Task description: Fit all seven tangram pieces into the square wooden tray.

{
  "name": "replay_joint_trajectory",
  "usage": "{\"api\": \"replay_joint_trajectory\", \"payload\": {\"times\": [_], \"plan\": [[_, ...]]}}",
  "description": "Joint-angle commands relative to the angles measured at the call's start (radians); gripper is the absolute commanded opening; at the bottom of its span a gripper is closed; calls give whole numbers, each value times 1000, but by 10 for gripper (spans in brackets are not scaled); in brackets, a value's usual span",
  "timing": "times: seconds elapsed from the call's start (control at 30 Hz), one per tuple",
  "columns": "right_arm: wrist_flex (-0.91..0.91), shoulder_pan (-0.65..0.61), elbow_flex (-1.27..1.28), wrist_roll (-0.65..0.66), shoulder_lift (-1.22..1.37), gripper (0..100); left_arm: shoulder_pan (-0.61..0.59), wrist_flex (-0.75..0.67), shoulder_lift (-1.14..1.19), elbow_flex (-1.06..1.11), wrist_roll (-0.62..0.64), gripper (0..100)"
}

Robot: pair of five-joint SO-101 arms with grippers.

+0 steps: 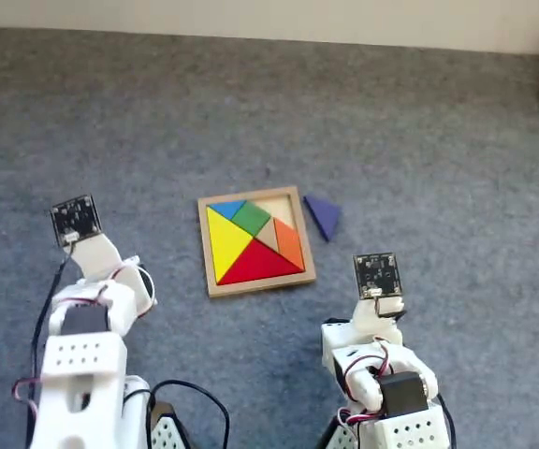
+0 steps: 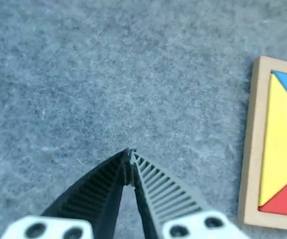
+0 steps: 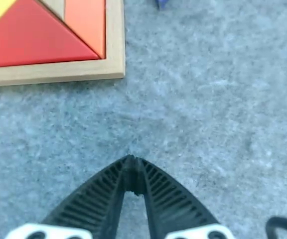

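1. Nearest in, the left gripper (image 2: 130, 155) hangs low over the carpet (image 1: 419, 140) with its jaws closed tip to tip. It grips nothing, and it sits well apart from the tray's left rim.
2. The right gripper (image 3: 132, 160) is also pinched together and carrying nothing. It hovers over carpet just short of the tray's near right corner.
3. The tray (image 1: 260, 283) sits in the middle between the arms. It holds yellow, red, orange, green and blue pieces, with bare wood showing at the gap (image 1: 276, 203) in the far right corner. I cannot tell whether the pale brown patch beside the orange piece is a piece or the tray floor.
4. The purple triangle (image 1: 323, 216) lies flat on the carpet just beside the tray's right rim and does not touch it. To my eye this is the step in hand, and the right arm is the closer one.
5. To do it well, open the jaws wide first and drop straight down. Pinch across two flat sides and lift the triangle above the rim before sliding it over. Then turn it so its edges line up with the gap.
6. Mind the raised right rim, which leaves only a narrow strip of carpet for a finger on that side. Beyond the triangle and to its right, the carpet gives much more room to approach.
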Motion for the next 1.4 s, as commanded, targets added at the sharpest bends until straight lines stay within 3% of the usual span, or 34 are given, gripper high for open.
{"api": "replay_joint_trajectory", "payload": {"times": [0.0, 0.3, 0.43, 0.6, 0.73, 0.83, 1.17, 1.37], "plan": [[7, -10, 124, 11, -16, 4, 50, -14, -143, 51, -44, 6], [7, -10, 124, 11, -16, 4, 61, -14, -447, 223, -83, 6], [7, -10, 124, 8, -18, 4, 90, -12, -564, 298, -218, 7], [-27, 50, 81, 8, -18, 4, 137, 146, -670, 292, -276, 9], [-117, 245, -42, 6, -18, 4, 148, 189, -707, 289, -278, 10], [-182, 314, -116, 6, -16, 4, 148, 190, -711, 289, -278, 10], [-213, 318, -351, 3, -13, 4, 143, 190, -711, 289, -278, 10], [-211, 314, -421, -64, -13, 4, 142, 190, -713, 289, -278, 10]]}}
